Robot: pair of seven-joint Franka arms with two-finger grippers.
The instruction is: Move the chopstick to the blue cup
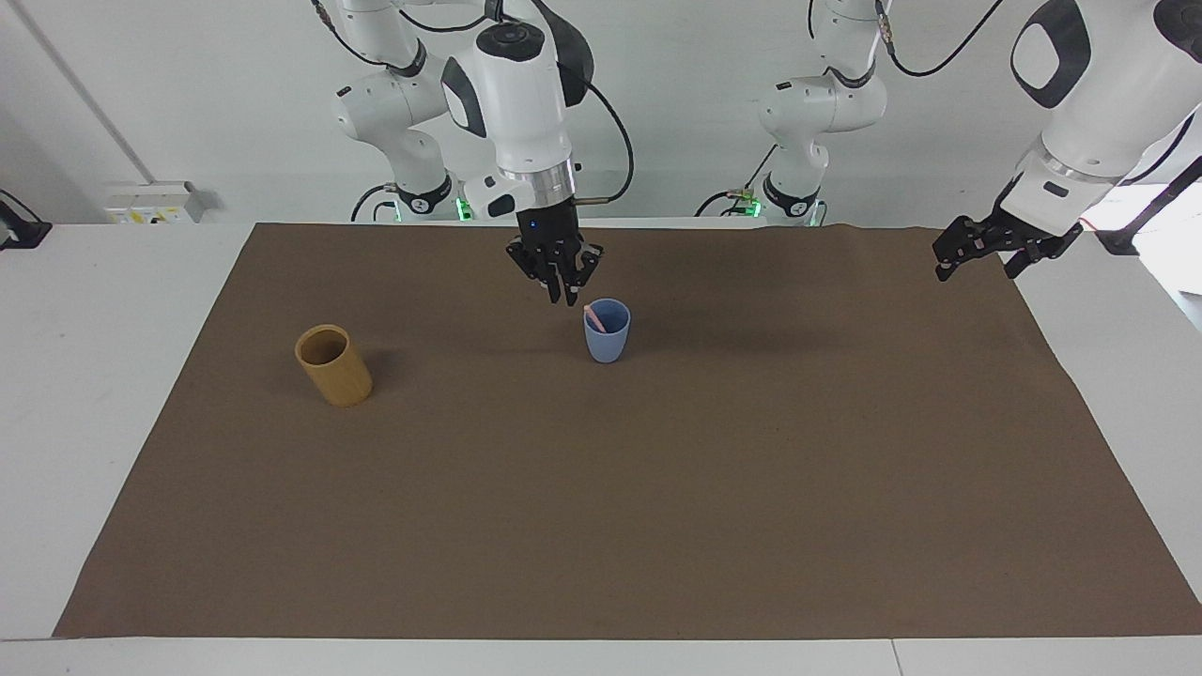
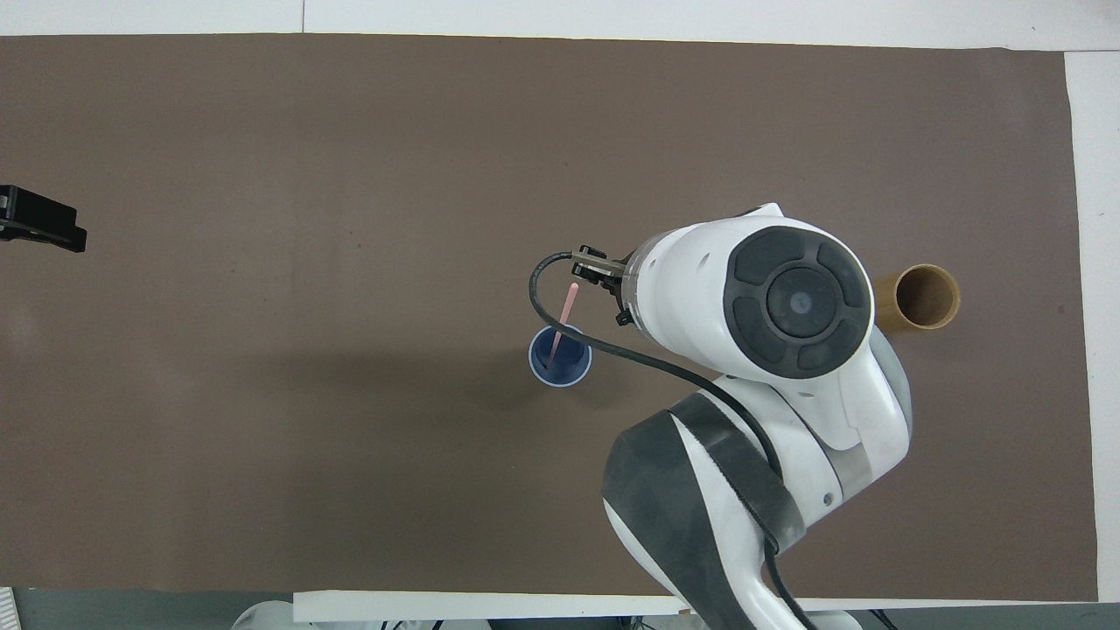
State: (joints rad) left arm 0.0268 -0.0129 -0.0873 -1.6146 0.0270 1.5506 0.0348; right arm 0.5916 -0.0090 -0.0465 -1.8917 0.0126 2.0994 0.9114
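The blue cup (image 1: 608, 344) (image 2: 573, 366) stands upright on the brown mat, about midway between the two arms and fairly near the robots. One pale-pink chopstick (image 1: 591, 314) (image 2: 568, 304) stands in it, leaning on the rim, its top tilted away from the robots. My right gripper (image 1: 562, 299) hangs well above the cup, a little toward the right arm's end. It is open, and the stick stands free of its fingers. My left gripper (image 1: 977, 265) waits open in the air over the mat's edge at the left arm's end.
A taller tan-yellow cup (image 1: 333, 366) (image 2: 919, 297) stands on the mat toward the right arm's end of the table. The brown mat (image 1: 657, 488) covers most of the white table. In the overhead view the right arm hides the mat between the two cups.
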